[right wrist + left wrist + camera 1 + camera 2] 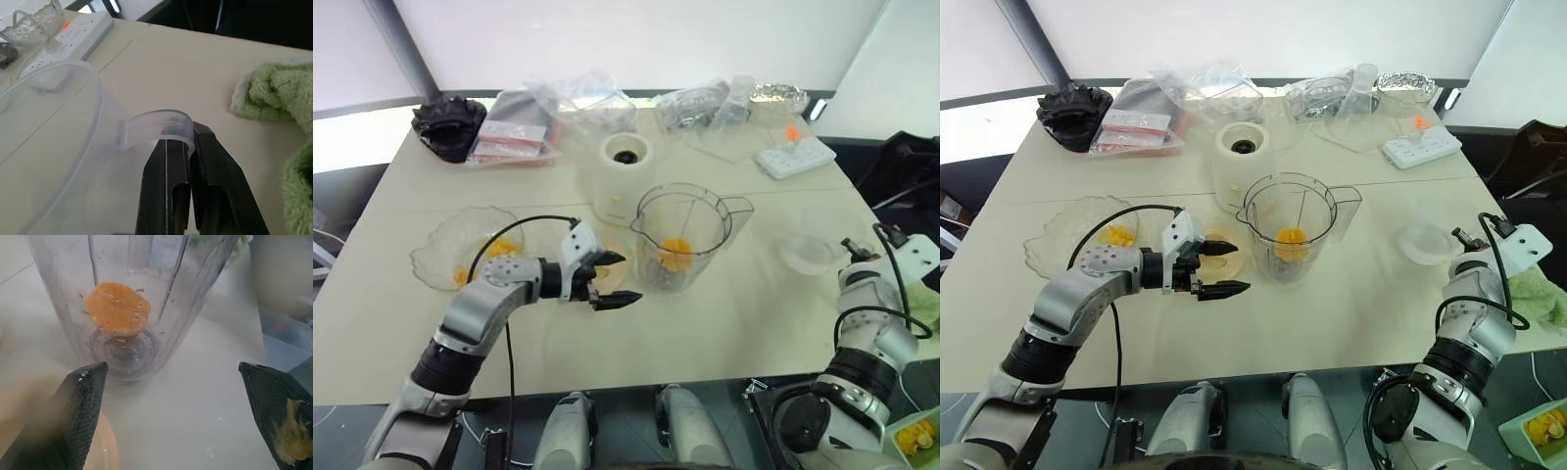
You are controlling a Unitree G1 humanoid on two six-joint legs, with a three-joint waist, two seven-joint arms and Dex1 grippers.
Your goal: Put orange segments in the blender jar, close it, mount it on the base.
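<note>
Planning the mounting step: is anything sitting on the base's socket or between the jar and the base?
Nothing visible: the base has its dark socket uncovered, and the blender jar stands right in front of it.

The blender jar (680,238) stands mid-table (734,323) with orange segments (675,248) in it. The base (625,176) sits just beside it at eleven o'clock. A glass bowl (460,250) lies well off at nine o'clock, a clear plastic bowl at three, and a power strip (795,155) at one o'clock.
</note>
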